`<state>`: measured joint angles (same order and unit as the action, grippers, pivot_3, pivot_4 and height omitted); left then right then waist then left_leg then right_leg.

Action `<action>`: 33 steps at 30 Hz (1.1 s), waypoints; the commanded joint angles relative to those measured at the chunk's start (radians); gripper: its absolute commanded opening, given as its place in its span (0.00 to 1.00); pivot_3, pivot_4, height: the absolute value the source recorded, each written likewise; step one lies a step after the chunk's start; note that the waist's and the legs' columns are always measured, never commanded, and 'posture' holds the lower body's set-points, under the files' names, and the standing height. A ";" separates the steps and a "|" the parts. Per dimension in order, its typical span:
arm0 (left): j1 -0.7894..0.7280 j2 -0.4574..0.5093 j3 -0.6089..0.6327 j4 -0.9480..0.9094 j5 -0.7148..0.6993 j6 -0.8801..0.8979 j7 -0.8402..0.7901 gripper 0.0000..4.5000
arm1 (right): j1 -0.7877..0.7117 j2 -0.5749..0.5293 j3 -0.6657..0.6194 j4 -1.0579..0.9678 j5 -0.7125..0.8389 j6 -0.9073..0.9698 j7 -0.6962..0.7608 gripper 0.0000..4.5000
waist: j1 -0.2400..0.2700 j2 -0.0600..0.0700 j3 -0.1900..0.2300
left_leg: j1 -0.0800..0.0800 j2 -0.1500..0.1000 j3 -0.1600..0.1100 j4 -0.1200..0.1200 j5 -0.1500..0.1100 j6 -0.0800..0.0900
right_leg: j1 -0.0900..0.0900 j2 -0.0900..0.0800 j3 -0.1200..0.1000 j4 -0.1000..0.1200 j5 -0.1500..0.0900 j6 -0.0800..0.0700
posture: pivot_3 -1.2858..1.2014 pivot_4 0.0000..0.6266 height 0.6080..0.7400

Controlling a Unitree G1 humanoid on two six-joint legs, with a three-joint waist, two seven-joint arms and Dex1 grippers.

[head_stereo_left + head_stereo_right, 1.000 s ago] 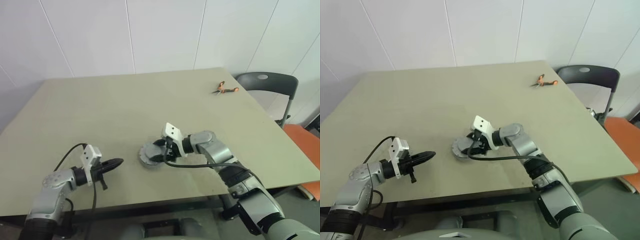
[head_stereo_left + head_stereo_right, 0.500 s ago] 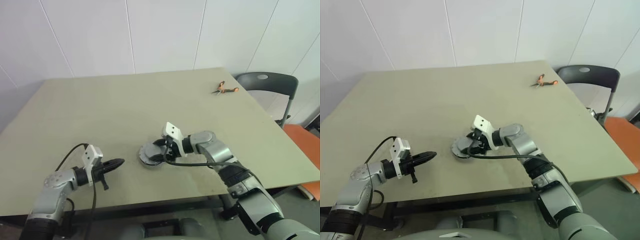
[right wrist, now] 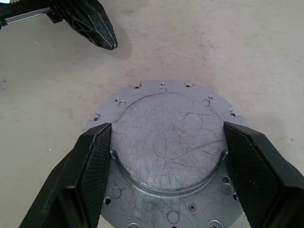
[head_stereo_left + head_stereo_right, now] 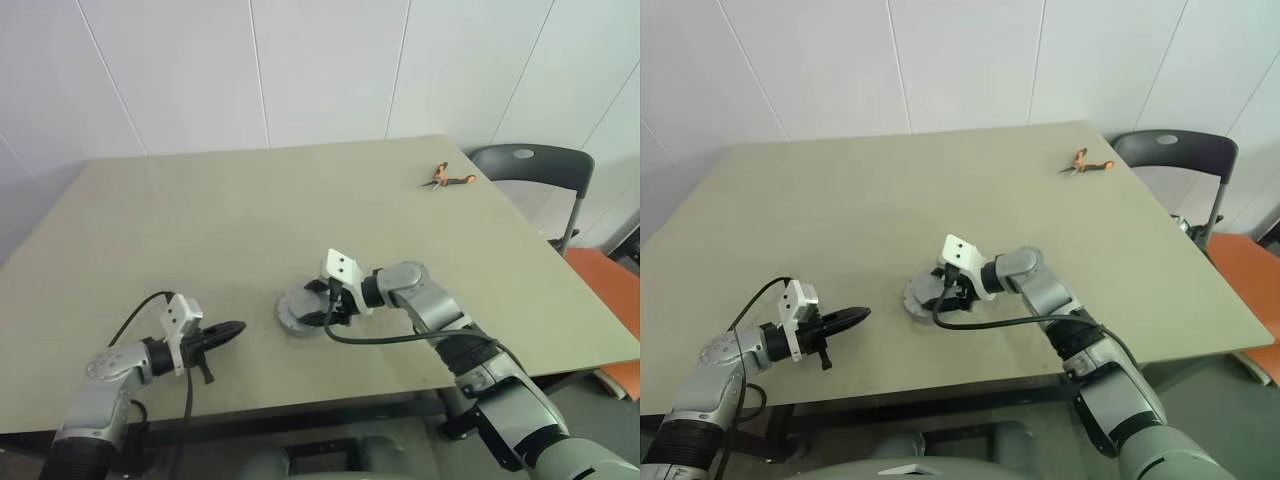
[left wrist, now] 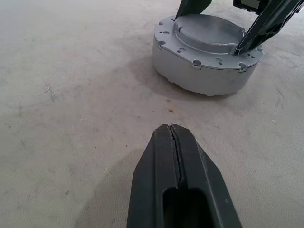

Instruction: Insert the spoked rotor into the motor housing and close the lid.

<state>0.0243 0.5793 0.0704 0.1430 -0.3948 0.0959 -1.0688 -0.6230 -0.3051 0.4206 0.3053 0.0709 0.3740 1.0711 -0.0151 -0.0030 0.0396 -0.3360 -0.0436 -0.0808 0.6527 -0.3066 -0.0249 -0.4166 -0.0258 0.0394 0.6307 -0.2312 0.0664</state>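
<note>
The motor housing (image 4: pixel 298 316) stands on the table near its front edge, a squat silver-grey puck (image 5: pixel 199 76). The lid (image 3: pixel 166 147) lies on top of it, smooth face up, with a raised round centre (image 5: pixel 209 32). My right gripper (image 3: pixel 166 126) reaches in from the right; its fingers (image 3: pixel 97 156) press both sides of that raised centre. Left of the housing and apart from it, my left gripper (image 4: pixel 234 327) is shut with nothing in it, its tip (image 5: pixel 172 132) aimed at the housing. The spoked rotor is hidden.
Orange-handled pliers (image 4: pixel 449 180) lie near the table's far right corner. A dark chair (image 4: pixel 530 162) stands beyond that corner, and an orange object (image 4: pixel 606 282) is past the right edge. The table's front edge (image 4: pixel 300 405) runs close below both grippers.
</note>
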 commanded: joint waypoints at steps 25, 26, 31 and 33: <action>-0.236 -0.040 -0.059 -0.054 -0.002 0.031 -0.008 0.00 | -0.028 -0.049 0.067 0.076 -0.069 0.195 0.001 0.71 | 0.006 0.001 -0.001 | 0.016 -0.001 -0.001 0.000 0.000 0.000 | 0.018 -0.001 -0.001 -0.003 -0.005 0.002 | 0.52 0.00 1.00; -0.247 -0.043 -0.066 -0.053 -0.002 0.035 -0.011 0.00 | -0.028 -0.049 0.067 0.079 -0.072 0.189 -0.007 0.71 | 0.005 0.002 -0.002 | 0.016 -0.001 -0.001 -0.001 0.000 0.000 | 0.018 -0.001 -0.001 -0.003 -0.005 0.002 | 0.52 0.00 1.00; -0.275 -0.056 -0.107 -0.031 0.016 0.039 -0.027 0.00 | -0.023 -0.056 0.092 0.100 -0.116 0.143 -0.050 0.71 | 0.004 0.002 -0.001 | 0.016 -0.001 -0.001 -0.001 0.000 0.000 | 0.018 -0.001 -0.001 -0.003 -0.005 0.002 | 0.52 0.00 1.00; -0.275 -0.060 -0.110 -0.031 0.017 0.041 -0.028 0.00 | -0.021 -0.062 0.103 0.110 -0.132 0.127 -0.066 0.71 | 0.004 0.002 -0.001 | 0.017 -0.001 -0.001 0.000 0.000 0.000 | 0.019 -0.001 -0.001 -0.002 -0.006 0.002 | 0.52 0.00 1.00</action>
<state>-0.2292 0.5181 -0.0441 0.1171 -0.3804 0.1410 -1.0913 -0.6767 -0.3237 0.4767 0.3171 0.0493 0.4762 1.0652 -0.0114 -0.0014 0.0382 -0.3178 -0.0445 -0.0818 0.6525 -0.3067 -0.0249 -0.3970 -0.0267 0.0384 0.6284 -0.2370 0.0685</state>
